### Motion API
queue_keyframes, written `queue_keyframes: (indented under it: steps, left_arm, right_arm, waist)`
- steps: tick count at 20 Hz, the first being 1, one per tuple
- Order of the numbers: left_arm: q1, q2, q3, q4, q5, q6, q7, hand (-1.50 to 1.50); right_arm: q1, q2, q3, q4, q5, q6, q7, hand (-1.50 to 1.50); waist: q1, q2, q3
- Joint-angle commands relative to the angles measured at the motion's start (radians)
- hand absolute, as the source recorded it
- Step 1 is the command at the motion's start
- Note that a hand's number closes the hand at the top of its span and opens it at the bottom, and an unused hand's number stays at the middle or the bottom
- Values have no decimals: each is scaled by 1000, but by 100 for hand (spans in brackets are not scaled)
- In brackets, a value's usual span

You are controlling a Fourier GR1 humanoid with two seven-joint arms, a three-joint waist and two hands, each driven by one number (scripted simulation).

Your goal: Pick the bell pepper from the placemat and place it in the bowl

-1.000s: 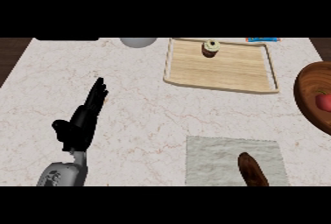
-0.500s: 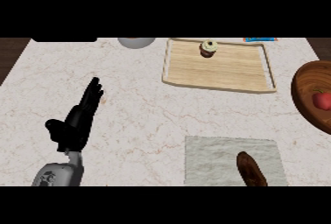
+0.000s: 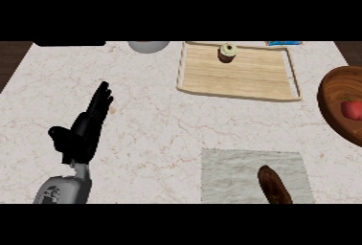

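I see the red bell pepper (image 3: 351, 109) already in the bowl (image 3: 333, 103) far off to the right — well apart from my left hand (image 3: 83, 130), fingers straight, holding nothing.

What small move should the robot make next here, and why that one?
Probably no further pick, only a rest pose. A red thing, likely the bell pepper, already lies in the wooden bowl, and the placemat bears only a brown oblong thing. The left robot hand is open at the left; the right robot hand is out of view.
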Motion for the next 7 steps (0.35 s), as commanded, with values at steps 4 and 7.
queue_keyframes:
  steps: [4, 7]
  left_arm:
    - [3, 8, 33, 20, 25, -32, -25, 0]
    - [-12, -24, 13, 68, -5, -20, -57, 0]
  right_arm:
    - [205, 67, -39, -129, -78, 107, -77, -150]
    - [188, 26, -34, -85, -97, 127, -65, -150]
  waist:
    - [2, 1, 0]
    - [6, 2, 0]
